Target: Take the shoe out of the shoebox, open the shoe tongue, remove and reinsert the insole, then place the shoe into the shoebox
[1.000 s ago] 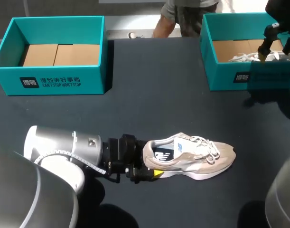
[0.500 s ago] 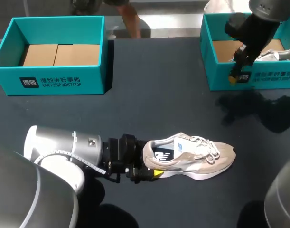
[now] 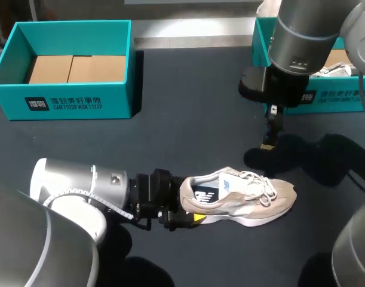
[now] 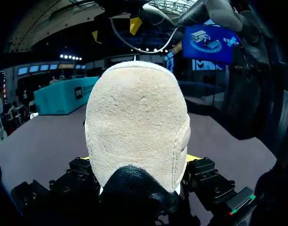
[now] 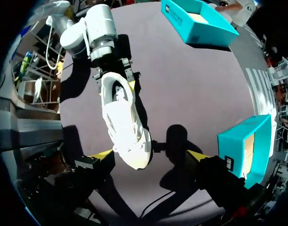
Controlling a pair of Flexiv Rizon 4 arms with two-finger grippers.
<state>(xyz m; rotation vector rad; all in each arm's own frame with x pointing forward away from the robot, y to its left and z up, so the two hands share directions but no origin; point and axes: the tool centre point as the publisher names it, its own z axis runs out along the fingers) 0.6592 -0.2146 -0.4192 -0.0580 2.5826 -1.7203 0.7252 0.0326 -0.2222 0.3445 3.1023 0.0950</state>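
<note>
Removal done: the beige suede-and-mesh sneaker [image 3: 248, 198] lies on the dark table [image 3: 188, 113], its heel clamped by the left gripper [image 3: 183, 208]; the right gripper [image 5: 150, 155] hovers above it with fingers wide; tongue, insole and reboxing judged outstanding.

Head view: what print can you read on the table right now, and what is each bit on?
"CAN'T STOP WON'T STOP": dark, front wall of the left shoebox.
Characters above it, beside a square logo: 得到美好事物.
Front wall of the right shoebox: dark print, blurred, partly behind the right arm.
On the shoe: logo marks on insole and tongue, no readable words.
</note>
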